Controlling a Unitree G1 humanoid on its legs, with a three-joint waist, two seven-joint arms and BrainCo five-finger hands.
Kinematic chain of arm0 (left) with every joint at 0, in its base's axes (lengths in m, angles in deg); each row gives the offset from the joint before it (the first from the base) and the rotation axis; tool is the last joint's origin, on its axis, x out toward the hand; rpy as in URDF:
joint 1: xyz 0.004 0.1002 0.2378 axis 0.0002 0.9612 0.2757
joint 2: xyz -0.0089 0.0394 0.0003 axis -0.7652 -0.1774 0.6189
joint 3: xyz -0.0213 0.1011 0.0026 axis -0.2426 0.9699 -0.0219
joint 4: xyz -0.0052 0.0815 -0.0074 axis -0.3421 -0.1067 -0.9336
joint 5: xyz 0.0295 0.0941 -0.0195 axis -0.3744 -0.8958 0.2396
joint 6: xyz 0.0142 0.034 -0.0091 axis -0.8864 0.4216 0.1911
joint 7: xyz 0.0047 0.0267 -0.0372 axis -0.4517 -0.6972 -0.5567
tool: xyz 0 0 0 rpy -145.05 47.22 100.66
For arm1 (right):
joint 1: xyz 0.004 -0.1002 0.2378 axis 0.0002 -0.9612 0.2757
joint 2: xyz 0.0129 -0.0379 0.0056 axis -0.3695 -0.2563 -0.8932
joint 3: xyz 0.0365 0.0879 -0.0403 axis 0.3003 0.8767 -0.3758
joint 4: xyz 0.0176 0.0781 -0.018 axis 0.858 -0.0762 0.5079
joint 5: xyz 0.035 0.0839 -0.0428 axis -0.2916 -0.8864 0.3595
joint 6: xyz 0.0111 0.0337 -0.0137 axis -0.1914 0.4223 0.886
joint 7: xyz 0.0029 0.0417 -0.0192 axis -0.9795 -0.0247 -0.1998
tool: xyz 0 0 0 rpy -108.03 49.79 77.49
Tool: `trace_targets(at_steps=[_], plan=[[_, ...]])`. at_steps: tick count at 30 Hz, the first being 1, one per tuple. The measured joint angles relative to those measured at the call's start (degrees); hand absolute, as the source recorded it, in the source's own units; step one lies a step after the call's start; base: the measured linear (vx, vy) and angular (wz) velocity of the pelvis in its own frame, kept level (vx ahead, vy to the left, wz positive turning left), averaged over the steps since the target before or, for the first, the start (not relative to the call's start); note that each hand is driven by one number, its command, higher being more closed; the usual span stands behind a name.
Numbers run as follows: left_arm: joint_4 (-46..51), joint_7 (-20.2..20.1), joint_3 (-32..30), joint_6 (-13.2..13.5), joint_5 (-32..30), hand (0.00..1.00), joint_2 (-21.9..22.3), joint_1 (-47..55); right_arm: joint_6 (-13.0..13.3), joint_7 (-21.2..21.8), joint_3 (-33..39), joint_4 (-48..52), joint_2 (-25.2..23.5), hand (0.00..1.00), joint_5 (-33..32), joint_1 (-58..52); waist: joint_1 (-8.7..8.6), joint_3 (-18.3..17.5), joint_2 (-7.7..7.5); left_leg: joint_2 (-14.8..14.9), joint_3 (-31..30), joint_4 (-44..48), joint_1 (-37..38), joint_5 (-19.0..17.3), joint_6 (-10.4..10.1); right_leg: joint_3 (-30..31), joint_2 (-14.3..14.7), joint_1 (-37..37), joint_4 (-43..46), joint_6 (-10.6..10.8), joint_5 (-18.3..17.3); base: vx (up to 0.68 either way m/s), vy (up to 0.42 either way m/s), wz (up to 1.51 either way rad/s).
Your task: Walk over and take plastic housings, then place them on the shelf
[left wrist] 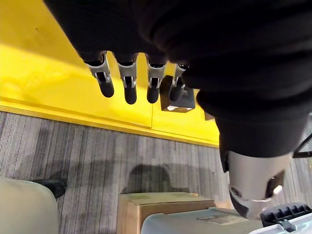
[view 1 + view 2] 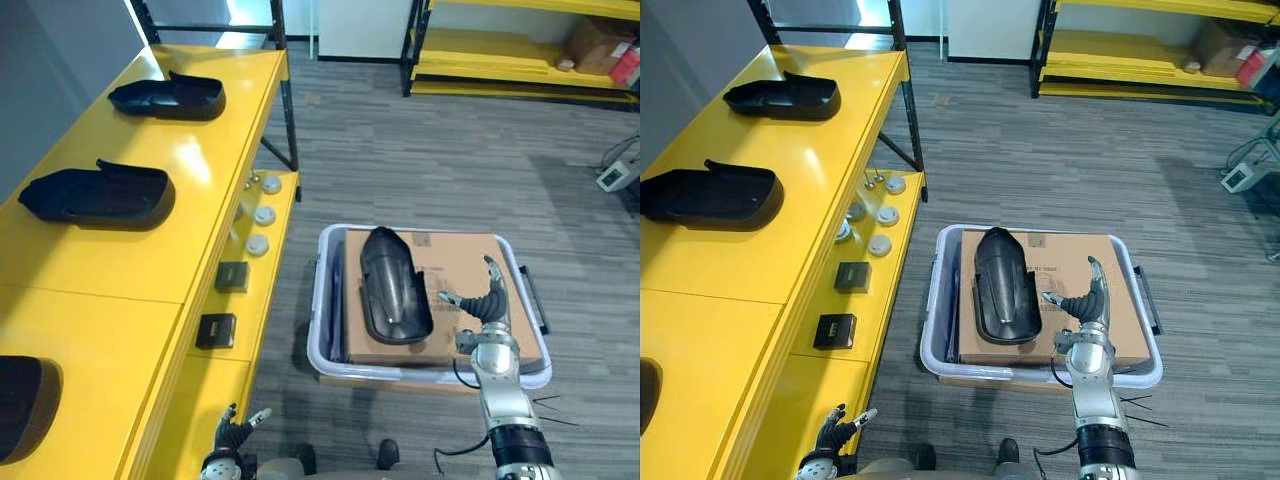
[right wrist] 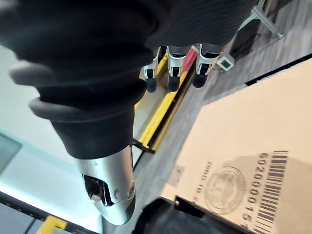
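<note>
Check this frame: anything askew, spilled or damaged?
Nothing stands out. One housing lies on the cardboard box in the bin; three shelf housings rest flat on the yellow shelf. The right hand hovers open over the box; the left hand hangs low.

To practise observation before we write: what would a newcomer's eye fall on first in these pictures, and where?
The bright yellow shelf along the left stands out, with black plastic housings lying apart on its top. On the grey floor beside it, another housing lies on a cardboard box inside a pale tub. The right hand hovers open close beside that housing.
</note>
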Motion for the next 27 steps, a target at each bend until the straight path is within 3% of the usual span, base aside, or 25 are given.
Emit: trace_targets(at_steps=[9, 12, 13, 19, 27], plan=[[3.1, 2.4, 1.1, 0.8, 0.3, 0.0, 0.6, -1.5, -4.4, -4.2, 2.7, -13.5, -0.1, 0.0, 0.6, 11.1, 2.68, 6.2, 1.98, -0.6, -2.5, 3.9, -5.9, 0.0, 0.0, -2.4, -0.6, -3.3, 1.5, 0.0, 0.0, -0.05, 0.007, 0.18], [3.0, 2.9, 1.2, 0.8, 1.2, 0.0, 0.6, -2.6, -5.5, -4.7, 2.8, -17.8, 0.0, 0.0, 0.7, 15.0, 2.73, 8.0, 2.29, -0.7, -3.0, 4.1, -7.7, 0.5, 0.3, -2.9, -0.7, -5.2, 2.3, 0.0, 0.0, -0.09, -0.007, 0.08], [3.0, 3.6, 1.4, 1.1, 1.3, 0.0, 0.6, -3.1, -5.6, -5.6, 2.9, -18.8, 0.0, 1.0, 0.7, 16.3, 2.74, 8.8, 2.3, -0.8, -3.1, 4.1, -8.3, 0.8, 0.3, -2.9, -0.8, -5.7, 2.4, 0.1, 0.1, -0.1, -0.002, 0.06], [3.0, 4.9, 2.9, 1.2, 2.0, 0.0, 0.4, -3.6, -6.8, -7.3, 3.9, -22.4, 1.3, 1.0, 1.3, 21.3, 2.72, 9.6, 2.18, -0.9, -2.6, 4.0, -9.4, 1.1, 0.5, -2.5, -1.0, -7.1, 2.4, 0.4, 1.2, -0.07, 0.018, -0.05], [2.7, 5.0, 3.1, 1.0, 3.2, 0.0, 0.7, -4.7, -7.3, -4.9, 1.9, -20.0, 0.6, 1.0, 1.1, 20.2, 2.71, 10.5, 1.25, -0.7, -1.9, 1.4, -8.4, 2.6, 0.0, -1.7, -0.7, -7.4, 1.6, -0.1, 1.9, -0.03, -0.002, -0.05]])
